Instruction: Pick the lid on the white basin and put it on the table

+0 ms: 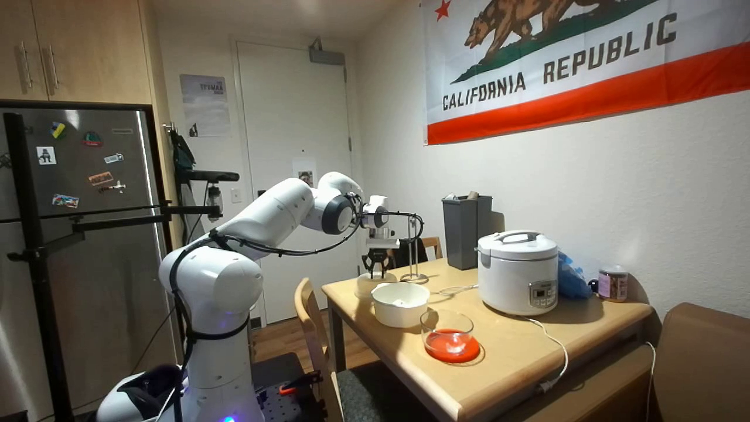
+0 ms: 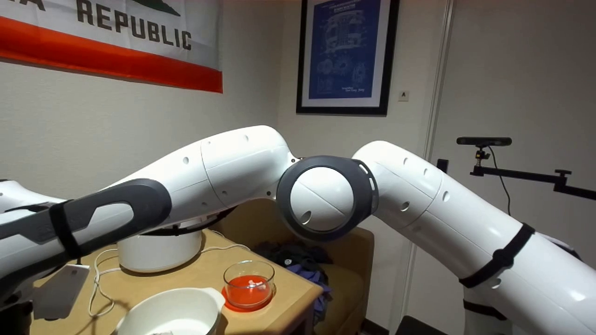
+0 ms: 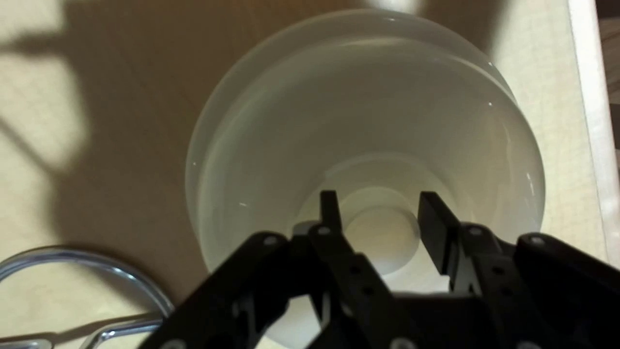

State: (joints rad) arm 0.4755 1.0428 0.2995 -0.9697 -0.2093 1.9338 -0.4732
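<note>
A round pale lid lies at the far left end of the light tan wooden table in an exterior view. The glossy pale lid with a round knob is off the basin, and two nested rims show in the wrist view. My gripper points straight down over the lid. In the wrist view my gripper is open, with one finger on each side of the knob. I cannot tell whether the fingers touch the knob. The lid does not show in the exterior view where the arm fills the foreground.
The open white basin with handles stands close beside its lid. A glass bowl sits on an orange-red disc. A metal ring-based stand is near the gripper. The rice cooker, grey bin and chair stand around.
</note>
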